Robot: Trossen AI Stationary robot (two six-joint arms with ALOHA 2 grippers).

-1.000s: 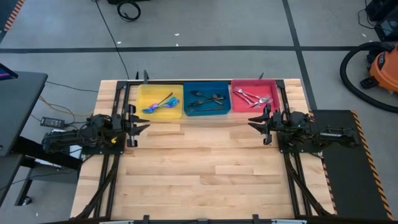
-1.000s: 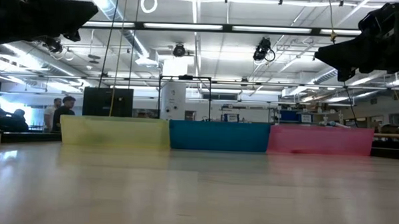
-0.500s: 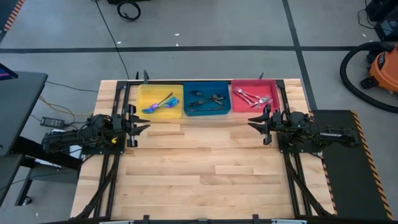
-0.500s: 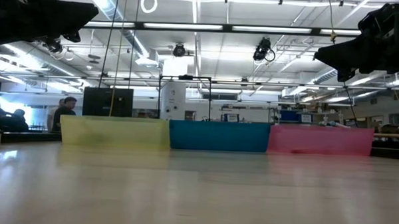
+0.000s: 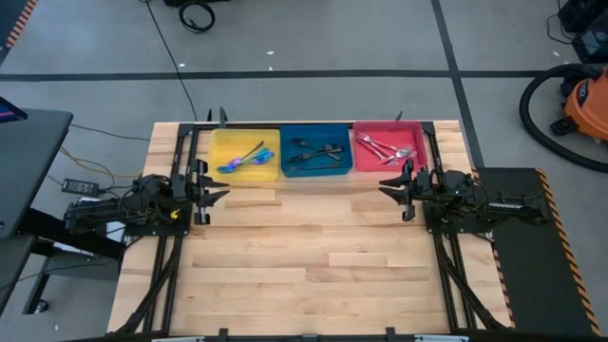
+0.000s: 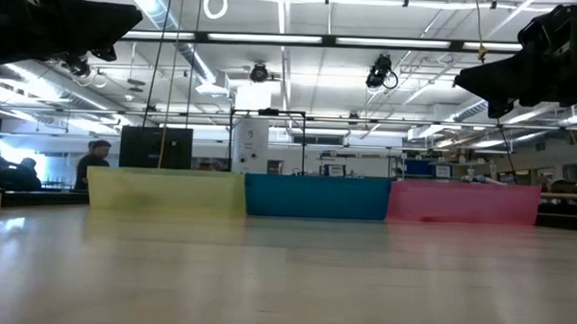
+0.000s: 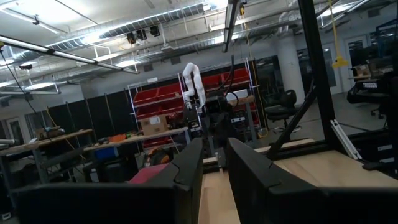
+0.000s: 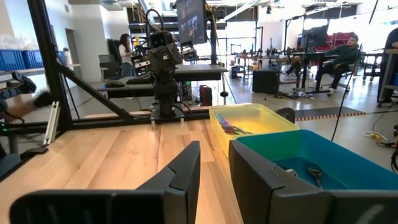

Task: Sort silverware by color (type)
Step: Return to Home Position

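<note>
Silverware, high view: all of it lies in three trays. Rainbow pieces [image 5: 245,159] are in the yellow tray [image 5: 219,141], dark pieces [image 5: 316,152] in the blue tray [image 5: 291,135], and silver pieces [image 5: 385,148] in the red tray [image 5: 415,133].
Table, high view: pale wood planks [image 5: 313,256]. The trays stand side by side along the far edge, and a black frame [image 5: 166,275] runs down both sides.
Left gripper, high view: [image 5: 218,194] near the table's left edge, just in front of the yellow tray, pointing inward.
Right gripper, high view: [image 5: 384,187] near the right edge, just in front of the red tray, pointing inward.
Floor, high view: grey with dark lines [image 5: 313,74]. An orange vacuum [image 5: 581,103] stands at the right.
Low view: the tray walls hide the silverware, and dark arm parts fill both upper corners. Behind is a wide hall with strip lights, with a person [image 6: 94,161] at the left.
Left wrist view: the fingers [image 7: 186,174] sit a narrow gap apart, with nothing between them. Past them are wood and red shelving [image 7: 155,102].
Right wrist view: the fingers [image 8: 185,169] sit a narrow gap apart, holding nothing. The yellow and blue trays lie just ahead, each with pieces inside. The left arm [image 8: 163,68] faces across the table, and people [image 8: 345,53] sit at desks beyond.
</note>
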